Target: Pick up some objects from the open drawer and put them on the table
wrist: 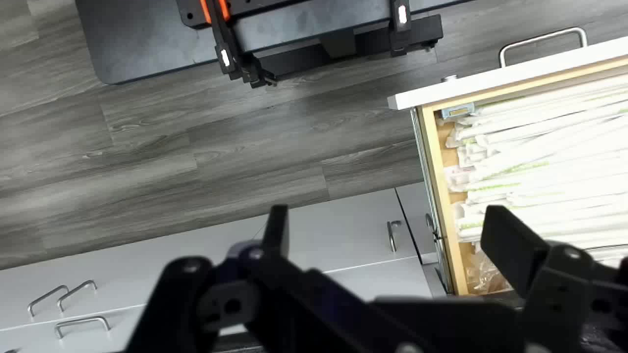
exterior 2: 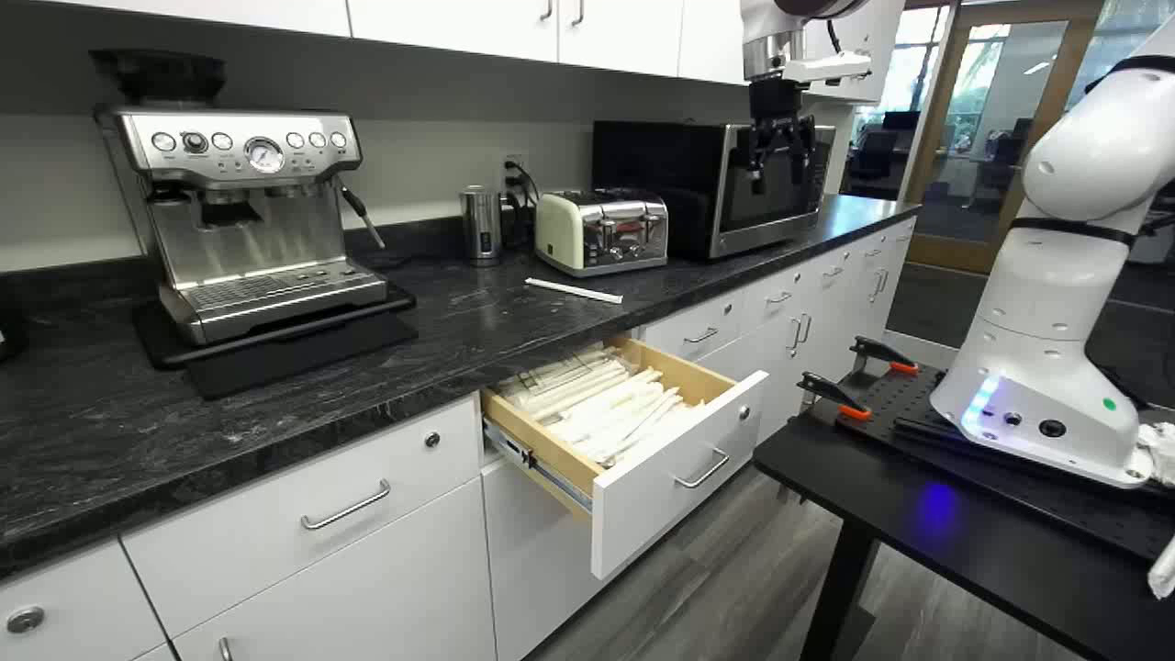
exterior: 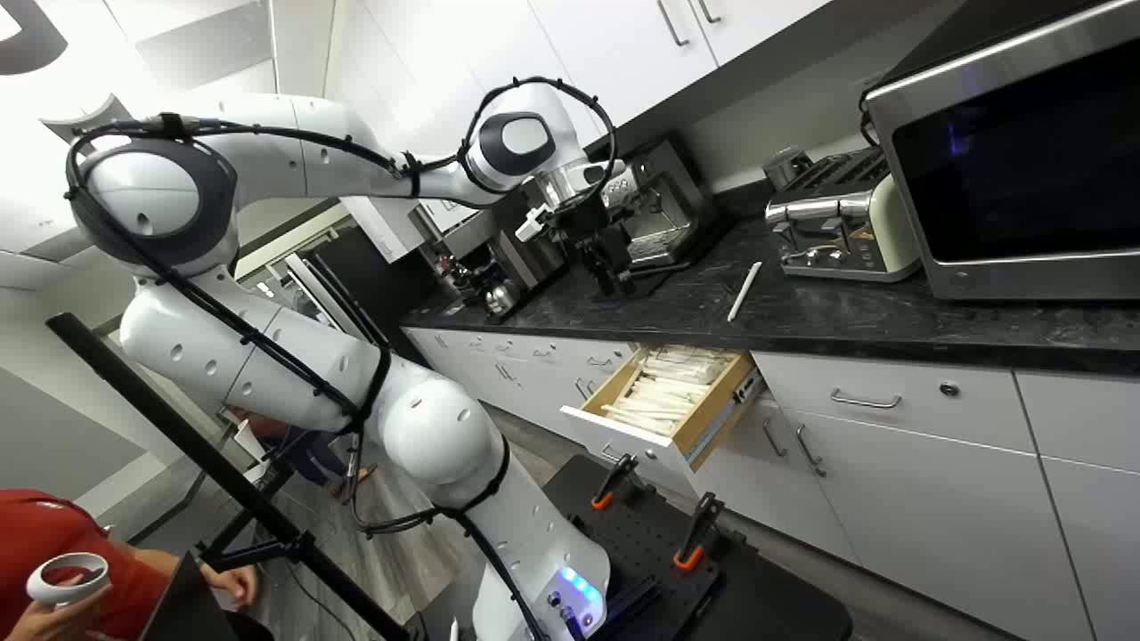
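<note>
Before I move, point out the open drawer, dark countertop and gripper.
Open drawer (exterior 2: 656,487), in an exterior view: front panel.
Dark countertop (exterior 2: 486,317), in an exterior view: bare top.
Gripper (wrist: 386,215), wrist view: gap between fingertips.

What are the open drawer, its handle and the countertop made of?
Drawer front: smooth, even white, no visible grain; paint or laminate, can't tell.
Drawer sides: probably wood or plywood, from the pale tan tone; finish unclear.
Handle: likely metal, satin silver with soft highlights.
Countertop: dark, streaked, slightly glossy; stone or stone-look laminate.

All 3 views share the drawer (exterior 2: 647,494), both exterior views obliquely, the wrist view from overhead.
</note>
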Robot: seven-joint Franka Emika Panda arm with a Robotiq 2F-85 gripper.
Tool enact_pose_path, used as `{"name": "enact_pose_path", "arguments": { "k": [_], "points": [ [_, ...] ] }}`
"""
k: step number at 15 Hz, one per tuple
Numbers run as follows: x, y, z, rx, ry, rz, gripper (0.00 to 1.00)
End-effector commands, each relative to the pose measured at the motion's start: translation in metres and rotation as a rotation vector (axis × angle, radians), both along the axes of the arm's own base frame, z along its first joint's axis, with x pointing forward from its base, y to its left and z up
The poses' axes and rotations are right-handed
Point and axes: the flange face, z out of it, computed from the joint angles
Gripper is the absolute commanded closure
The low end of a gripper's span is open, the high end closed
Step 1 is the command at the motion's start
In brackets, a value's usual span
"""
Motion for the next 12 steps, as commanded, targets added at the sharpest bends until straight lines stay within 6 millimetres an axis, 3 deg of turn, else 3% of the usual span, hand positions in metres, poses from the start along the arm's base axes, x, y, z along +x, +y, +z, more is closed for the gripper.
{"name": "enact_pose_path", "arguments": {
  "k": [1,5,6,8,12],
  "points": [
    [0.0,0.0,0.0,0.0,0.0,0.0,0.0],
    [0.0,0.0,0.0,0.0,0.0,0.0,0.0],
    [0.004,0.008,0.005,-0.016,-0.028,0.039,0.0],
    [0.009,0.039,0.013,-0.058,-0.058,0.179,0.0],
    [0.008,0.122,0.012,-0.077,-0.076,0.403,0.0]
  ]
}}
